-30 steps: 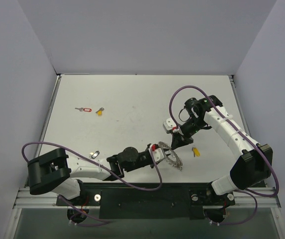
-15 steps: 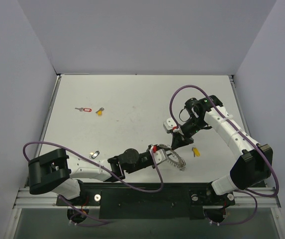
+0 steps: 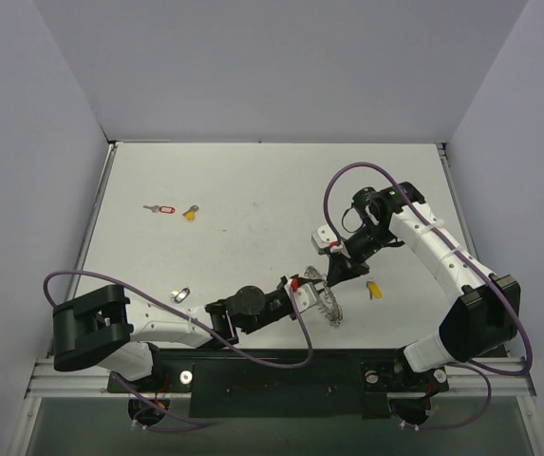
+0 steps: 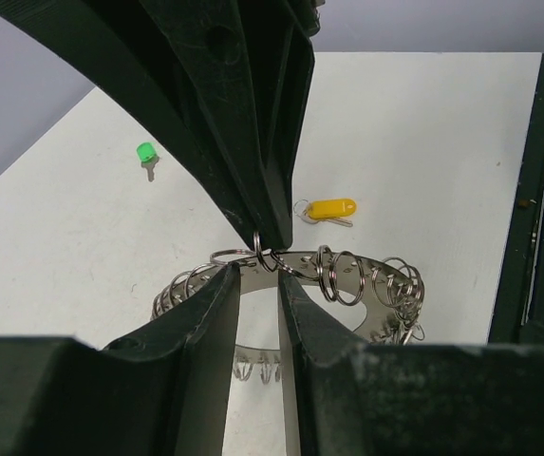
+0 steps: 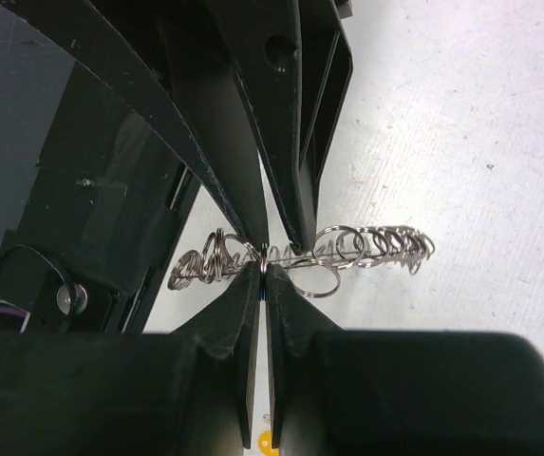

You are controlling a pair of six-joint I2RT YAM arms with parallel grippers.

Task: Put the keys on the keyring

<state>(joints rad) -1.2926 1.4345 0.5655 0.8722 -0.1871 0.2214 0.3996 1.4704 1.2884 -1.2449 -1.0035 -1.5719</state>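
The keyring (image 3: 328, 304) sits at centre stage, just right of the bench's (image 3: 253, 180) middle and close to the near edge. It is tipped up on edge. From above, its long axis runs diagonally from the far left down to the near right, and its lower end droops toward the bench. In the right wrist view the same loop stretches left to right, a row of small frilly links fanning off it.

The left tool (image 3: 302, 285) reaches in low from the left, its fingers partly spread and close to the keyring's band. The right tool (image 3: 331, 274) comes down from the far right, jaws pressed together on a single link right beside the left tool's fingers. The two tools meet almost tip to tip.

The keys all lie loose on the bench. A yellow-tagged key (image 3: 374, 290) is just right of the keyring and apart from it. A green-headed key (image 4: 144, 154) lies farther out. Well away at the far left, a red-tagged key (image 3: 162, 209) and a yellow-headed key (image 3: 191, 214) lie side by side.

The bench is plain white and matte. Pale lilac walls (image 3: 281, 66) close it in on three sides, and purple cables (image 3: 347, 180) loop off both arms.
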